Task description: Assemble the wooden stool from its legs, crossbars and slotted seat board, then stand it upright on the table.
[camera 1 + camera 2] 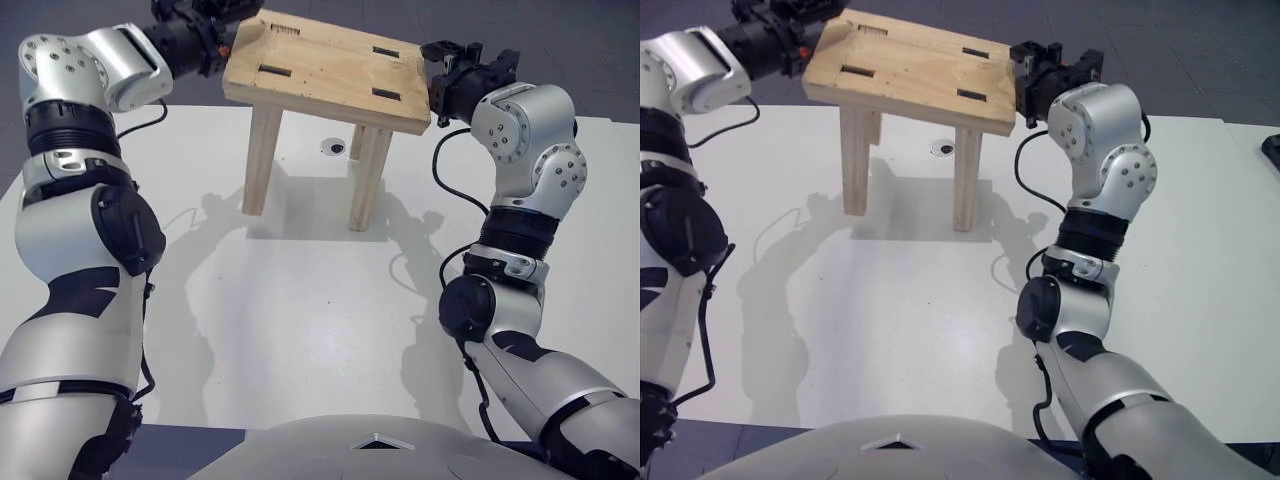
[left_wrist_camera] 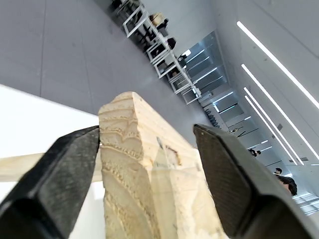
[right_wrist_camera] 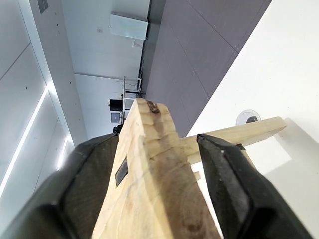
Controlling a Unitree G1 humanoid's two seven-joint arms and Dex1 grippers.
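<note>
A: Wood, pale and unpainted. Where is the stool (image 1: 325,70)?

B: Upright at twelve o'clock on the white table (image 1: 300,330). Its square legs (image 1: 260,165) are down on the tabletop. The slotted seat board (image 1: 910,65) is uppermost, with four dark slots showing.

A: And the left gripper (image 1: 222,38)?

B: At the nine o'clock end of the seat. Its black fingers (image 2: 60,169) are spread to either side of the board's end. One pad touches the wood and the other stands off with a gap.

A: The right gripper (image 1: 437,75)?

B: At the three o'clock end, likewise parted around the board's edge. One finger is against the wood and the other finger (image 3: 234,184) is just clear of it.

A: Anything else on the table?

B: A small round grommet (image 1: 334,147) set in the tabletop, between the stool's legs.
</note>
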